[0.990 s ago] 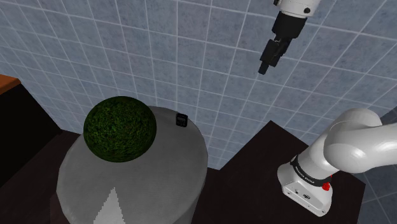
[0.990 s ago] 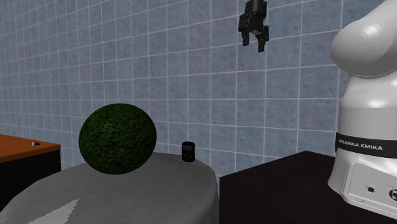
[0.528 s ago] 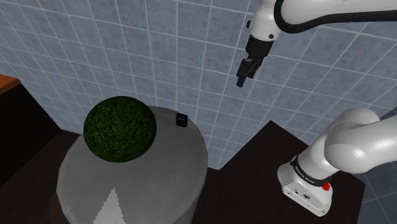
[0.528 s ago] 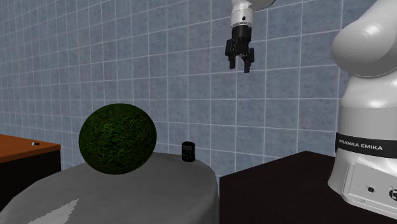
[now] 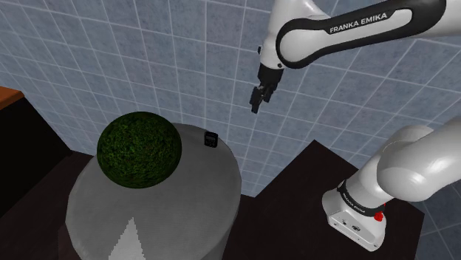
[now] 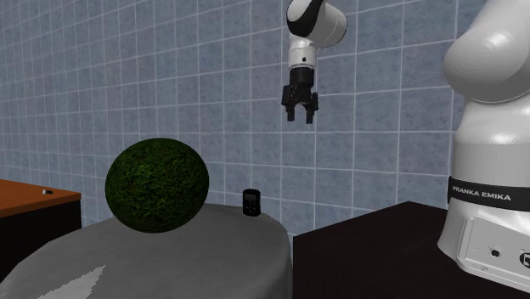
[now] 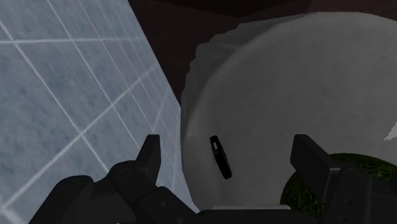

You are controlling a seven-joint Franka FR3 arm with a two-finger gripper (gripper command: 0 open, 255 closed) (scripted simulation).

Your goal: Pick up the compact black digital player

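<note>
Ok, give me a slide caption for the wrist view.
Open gripper looking down on the small black player on the round grey table.

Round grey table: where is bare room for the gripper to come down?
Bare top lies from the green ball to the table rim facing the stand. Crowded: the black player stands near the rim by the tiled wall, beside the ball.

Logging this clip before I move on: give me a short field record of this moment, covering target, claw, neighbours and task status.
target: small black flat digital player, standing upright near the rim of the round grey table
claw: black two-finger claw, open, empty, pointing down
claw position: well above the player, to its right in the second exterior view
contact: none
neighbour: large dark green mossy ball on the same table, apart from the player
status: not yet grasped
</note>
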